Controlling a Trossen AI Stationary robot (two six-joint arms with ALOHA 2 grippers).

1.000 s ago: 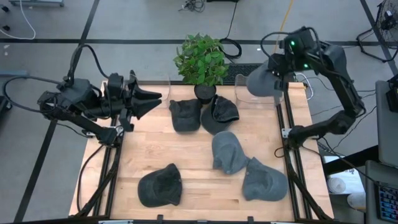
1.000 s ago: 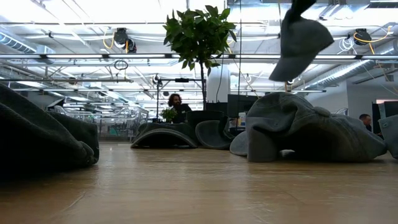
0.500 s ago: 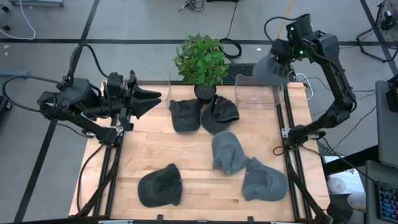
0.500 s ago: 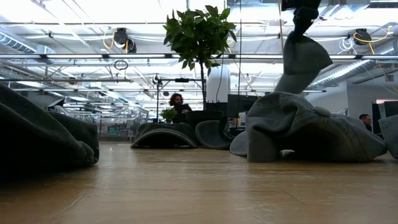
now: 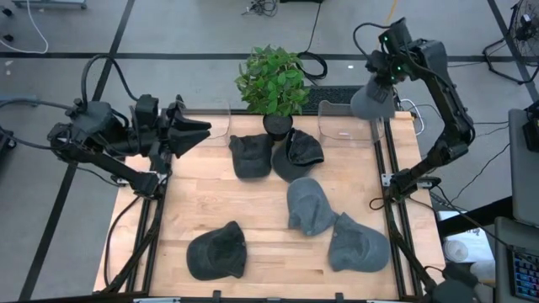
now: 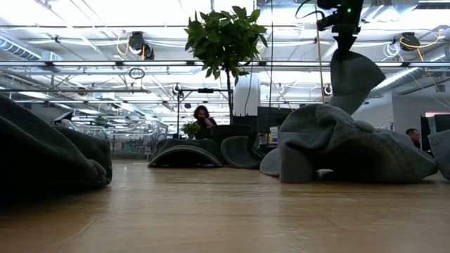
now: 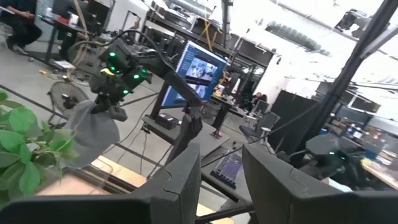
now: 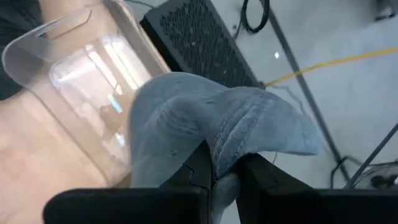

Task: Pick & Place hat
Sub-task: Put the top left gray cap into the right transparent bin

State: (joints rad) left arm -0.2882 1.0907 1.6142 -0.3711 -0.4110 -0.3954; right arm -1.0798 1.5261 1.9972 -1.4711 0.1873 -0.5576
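Open lab hall, grey floor, bright ceiling lighting.
Grey floor (image 5: 210, 25) with dark tape lines (image 5: 122, 29); loose cables, one yellow (image 5: 389, 17), run across it. Low view: exposed pipes (image 6: 105, 65) and ducts overhead, two spotlights (image 6: 136, 42) on the truss, strong light from above. Potted plant (image 6: 226, 39) stands tall mid-room, a smaller one (image 6: 190, 128) beside a seated person (image 6: 201, 118); a second person (image 6: 413, 136) at far edge. Left wrist view: a lit monitor (image 7: 199, 67), desks, office chairs (image 7: 264, 121), black posts (image 7: 348, 68). Black perforated box (image 8: 199, 37) on the floor.
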